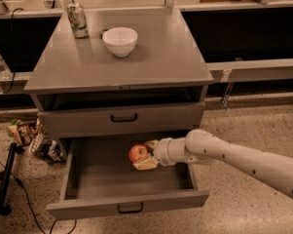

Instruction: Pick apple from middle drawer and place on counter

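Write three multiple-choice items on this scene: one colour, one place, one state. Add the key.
1. The bowl on the counter is: A white; B blue; C black.
2. The apple is: A in the bowl; B on the counter; C in the claw, over the middle drawer.
3. The middle drawer is: A shut; B pulled open; C taken out.

Key: A, the bowl shows plain white. C, the claw is closed around the apple above the drawer's tray. B, the tray juts out from the cabinet.

Hand [147, 155] grips apple [137, 153] — w/in open mid drawer [100, 169].
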